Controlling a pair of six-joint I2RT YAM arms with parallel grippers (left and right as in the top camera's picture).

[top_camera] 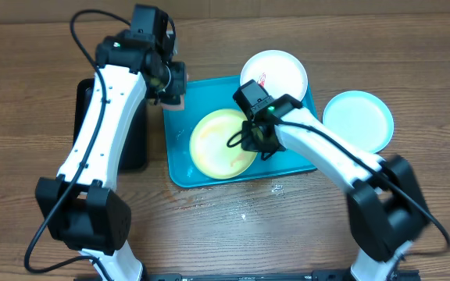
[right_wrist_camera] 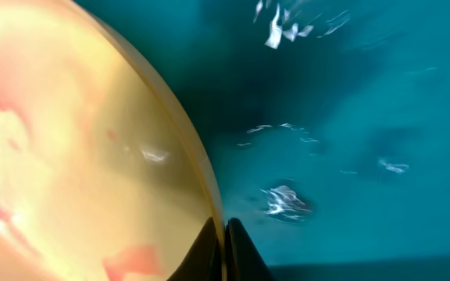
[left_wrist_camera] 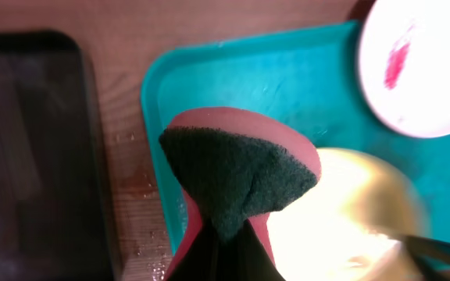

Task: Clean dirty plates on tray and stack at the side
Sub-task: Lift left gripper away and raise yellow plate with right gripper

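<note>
A wooden table [top_camera: 225, 226] holds the turquoise tray [top_camera: 209, 94] — in it the yellow-green plate [top_camera: 217, 144], red-smeared, rim pinched by the right gripper [right_wrist_camera: 225, 234]. The white plate [top_camera: 276, 74], streaked red, overlaps the tray's corner; the blue plate [top_camera: 358, 121] lies on the table alongside. The left gripper [left_wrist_camera: 223, 242] clamps a sponge [left_wrist_camera: 237, 168]

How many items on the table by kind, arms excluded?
Plates: 3 (white plate, light blue plate, yellow-green plate)
Trays: 2 (turquoise tray, black tray)
Sponges: 1 (sponge)
Total: 6
</note>
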